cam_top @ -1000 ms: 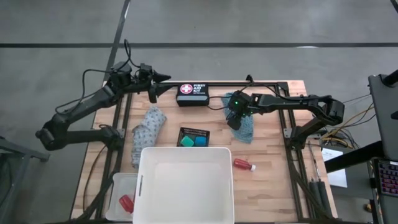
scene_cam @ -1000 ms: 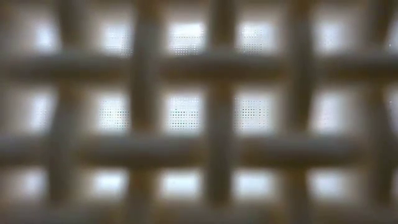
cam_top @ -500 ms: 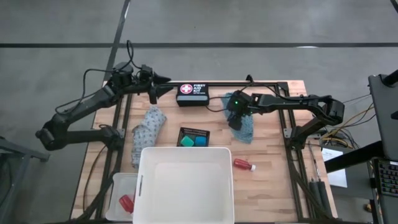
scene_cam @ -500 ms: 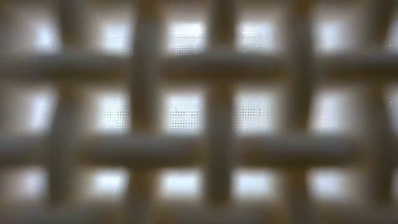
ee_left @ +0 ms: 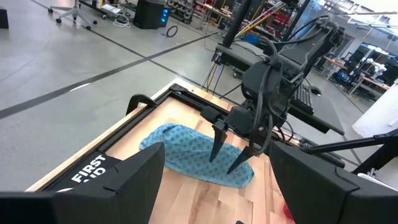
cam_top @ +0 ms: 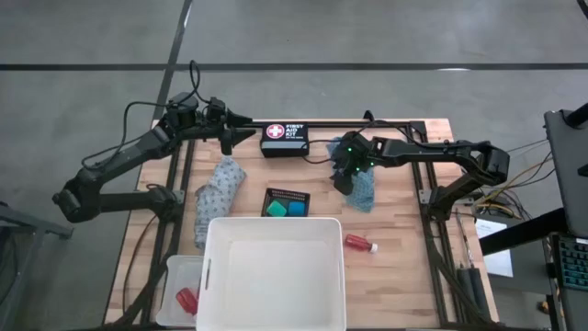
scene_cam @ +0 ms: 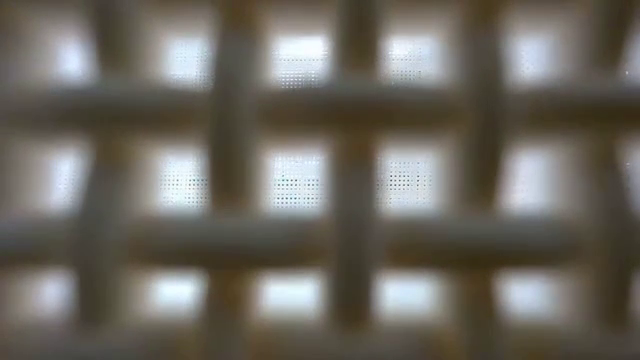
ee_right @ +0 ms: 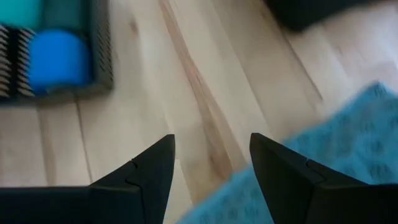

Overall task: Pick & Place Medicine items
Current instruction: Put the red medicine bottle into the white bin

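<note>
Medicine items are mostly unsorted: the teal patterned cloth (cam_top: 364, 191) lies far right on the wooden desk (cam_top: 404, 230) under the right gripper (cam_top: 342, 180), parted and empty. One red white-capped bottle (cam_top: 360, 244) and grey cloth (cam_top: 217, 188) wait; left gripper (cam_top: 235, 126) idles open, far left.

Teal cloth (cam_top: 364, 189) lies crumpled at the worktop's right; grey patterned cloth (cam_top: 217, 188) sprawls left; one red bottle (cam_top: 360, 243) lies flat; blue tub (cam_top: 295, 209) and green tub (cam_top: 276, 210) sit side by side.
</note>
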